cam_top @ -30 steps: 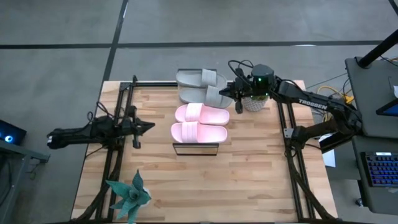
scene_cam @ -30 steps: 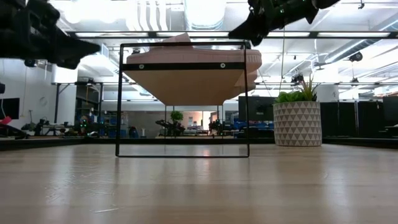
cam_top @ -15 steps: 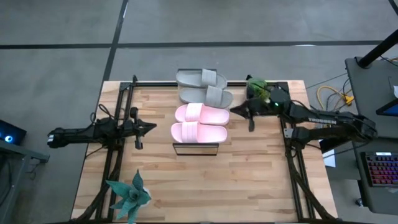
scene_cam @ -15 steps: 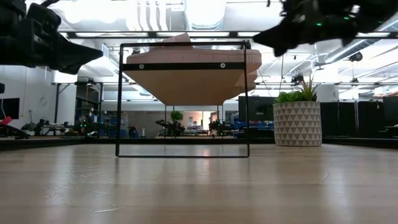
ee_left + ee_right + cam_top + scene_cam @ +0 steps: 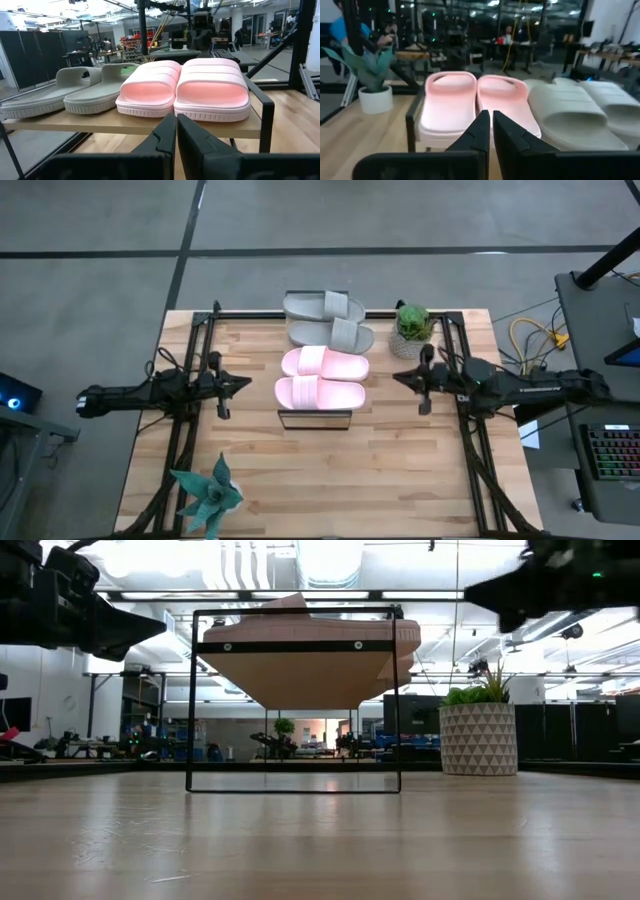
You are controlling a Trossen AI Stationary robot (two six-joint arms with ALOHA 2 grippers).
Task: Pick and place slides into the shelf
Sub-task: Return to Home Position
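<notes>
All four slides (image 5: 322, 377) sit paired by colour along the shelf (image 5: 315, 412), filling its plank. The left pincer (image 5: 238, 383) and right pincer (image 5: 401, 377) flank it, seemingly pressed closed and empty, nothing left to carry.

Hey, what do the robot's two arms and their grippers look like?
Both arms are slim, matte black and built from jointed segments. The left arm has thin black cable loops along it, and the right arm is built alike. The left gripper and right gripper each end in two flat, dark, tapering fingers.
</notes>
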